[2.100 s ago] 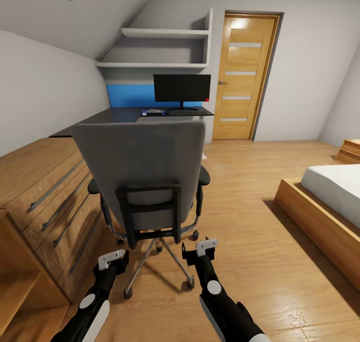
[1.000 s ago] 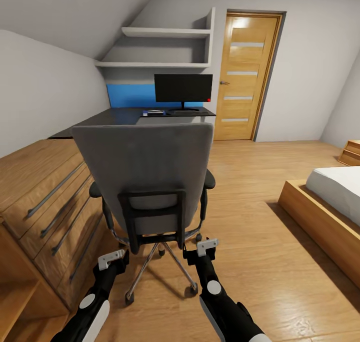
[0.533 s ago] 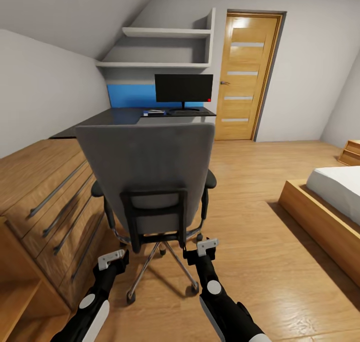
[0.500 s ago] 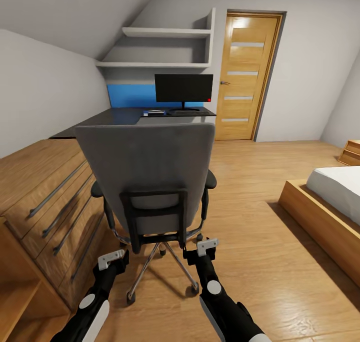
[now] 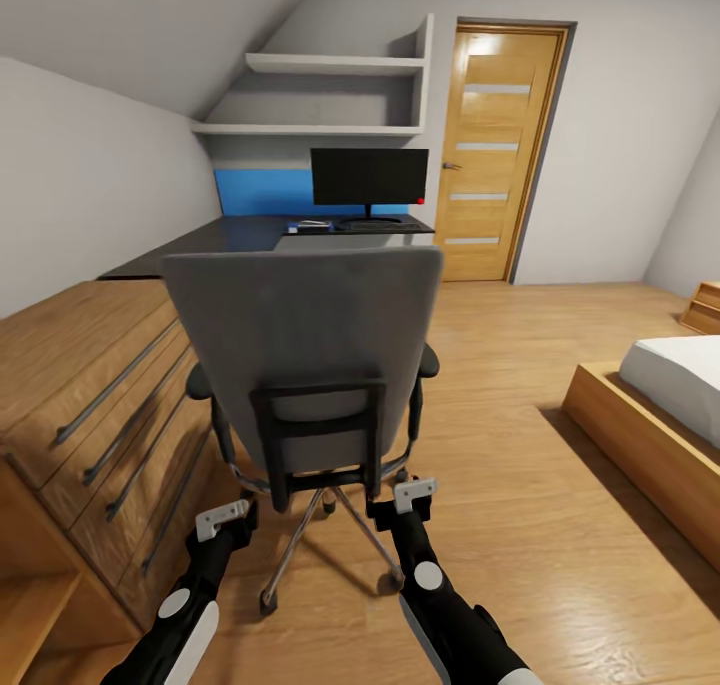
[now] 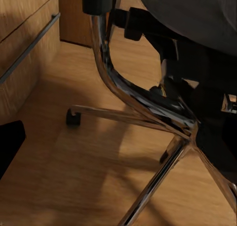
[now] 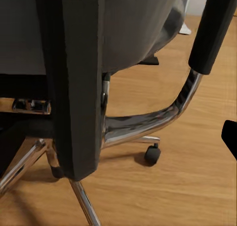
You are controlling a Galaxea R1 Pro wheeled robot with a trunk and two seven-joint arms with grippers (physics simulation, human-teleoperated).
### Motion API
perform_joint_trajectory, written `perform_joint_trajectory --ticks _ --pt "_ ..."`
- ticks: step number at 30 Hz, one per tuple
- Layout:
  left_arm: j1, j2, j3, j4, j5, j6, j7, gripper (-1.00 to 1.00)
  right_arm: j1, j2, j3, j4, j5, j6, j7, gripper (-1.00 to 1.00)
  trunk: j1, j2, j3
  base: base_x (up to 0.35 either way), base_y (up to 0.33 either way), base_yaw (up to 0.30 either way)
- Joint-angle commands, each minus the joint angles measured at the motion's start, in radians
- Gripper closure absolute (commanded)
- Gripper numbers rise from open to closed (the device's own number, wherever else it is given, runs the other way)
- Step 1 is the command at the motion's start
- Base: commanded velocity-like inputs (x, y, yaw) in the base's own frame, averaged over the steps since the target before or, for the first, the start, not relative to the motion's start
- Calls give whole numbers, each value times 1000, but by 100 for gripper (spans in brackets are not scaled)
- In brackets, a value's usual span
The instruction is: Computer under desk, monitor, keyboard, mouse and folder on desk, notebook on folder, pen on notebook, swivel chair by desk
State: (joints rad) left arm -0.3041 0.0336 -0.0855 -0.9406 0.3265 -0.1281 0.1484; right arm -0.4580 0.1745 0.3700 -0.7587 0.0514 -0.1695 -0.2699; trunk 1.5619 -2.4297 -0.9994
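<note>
Head view, chair: I am rolling up behind the swivel chair (image 5: 305, 350); its tall grey back is facing me and hiding the seat, so I cannot tell whether the folder is lying there.
Head view, desk: the desk (image 5: 245, 233) is standing well beyond the chair, with the monitor (image 5: 369, 177) upright on its far end near the door (image 5: 497, 150).
Head view, grippers: the left gripper (image 5: 222, 518) and right gripper (image 5: 412, 495) are hanging low, just short of the chair's base; I cannot tell how their fingers are set.
Left wrist view: I am looking at the chrome frame and star base (image 6: 148, 122), with a castor (image 6: 73, 118) on the wooden floor beside the wooden cabinets (image 6: 24, 43).
Right wrist view: I am seeing the black back bracket (image 7: 79, 82) very close, and another castor (image 7: 152, 154).
Doing it well: I judge I should be swinging round to the chair's side, keeping the base and arms off the legs, so the seat comes into sight before any reach.
</note>
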Motion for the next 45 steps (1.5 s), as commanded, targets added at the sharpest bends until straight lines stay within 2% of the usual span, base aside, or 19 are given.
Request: perform_joint_trajectory --ticks 1,11,45 --pt "-1 2 -7 0 9 -5 8 -100 -1 0 2 1 5 -1 -8 -100 0 0 -1 1 148 0" --pt "0 2 -7 0 9 -5 10 -100 -1 0 2 1 5 -1 -8 -100 0 0 -1 6 32 0" --pt "-1 2 -7 1 9 -5 10 -100 -1 0 1 1 5 -1 -8 -100 0 0 -1 105 1 0"
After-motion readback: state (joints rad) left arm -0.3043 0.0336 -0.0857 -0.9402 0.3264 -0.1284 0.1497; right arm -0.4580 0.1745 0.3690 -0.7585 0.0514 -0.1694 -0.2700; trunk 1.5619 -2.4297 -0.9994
